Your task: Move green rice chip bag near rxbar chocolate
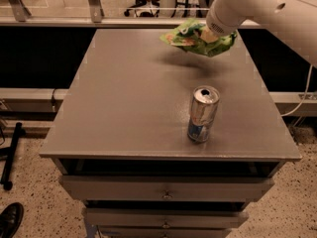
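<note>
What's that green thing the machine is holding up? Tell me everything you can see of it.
It is the green rice chip bag, a crinkled light-green pouch of thin, shiny-looking film with round tan chip pictures. It hangs tilted in the air above the far right part of the grey table and casts a shadow there. Only the gripper touches it, pinching it near its middle from above. Any lettering is too small to read.
</note>
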Robot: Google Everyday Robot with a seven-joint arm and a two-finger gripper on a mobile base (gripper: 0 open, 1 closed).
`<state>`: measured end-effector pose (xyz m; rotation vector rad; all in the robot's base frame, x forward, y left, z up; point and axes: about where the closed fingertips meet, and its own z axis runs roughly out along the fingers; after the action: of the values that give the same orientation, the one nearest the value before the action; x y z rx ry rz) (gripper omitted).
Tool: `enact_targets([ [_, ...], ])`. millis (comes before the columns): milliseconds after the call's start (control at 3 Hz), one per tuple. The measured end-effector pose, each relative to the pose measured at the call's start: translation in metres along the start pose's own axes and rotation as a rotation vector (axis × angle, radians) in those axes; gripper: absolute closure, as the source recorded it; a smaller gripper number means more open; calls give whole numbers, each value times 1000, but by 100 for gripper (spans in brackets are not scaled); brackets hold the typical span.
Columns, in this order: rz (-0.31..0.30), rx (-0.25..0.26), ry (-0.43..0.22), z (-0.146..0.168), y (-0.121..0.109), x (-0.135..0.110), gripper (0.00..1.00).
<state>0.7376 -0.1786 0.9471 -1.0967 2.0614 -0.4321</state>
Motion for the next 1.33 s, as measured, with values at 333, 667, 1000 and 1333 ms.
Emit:
enact_targets([
  [333,66,112,59,28,-48,34,100],
  [667,139,224,97,59,-97,63,100],
  [1000,190,268,98,76,-116,75,100],
  [1333,233,274,71,94,-120,73,81],
])
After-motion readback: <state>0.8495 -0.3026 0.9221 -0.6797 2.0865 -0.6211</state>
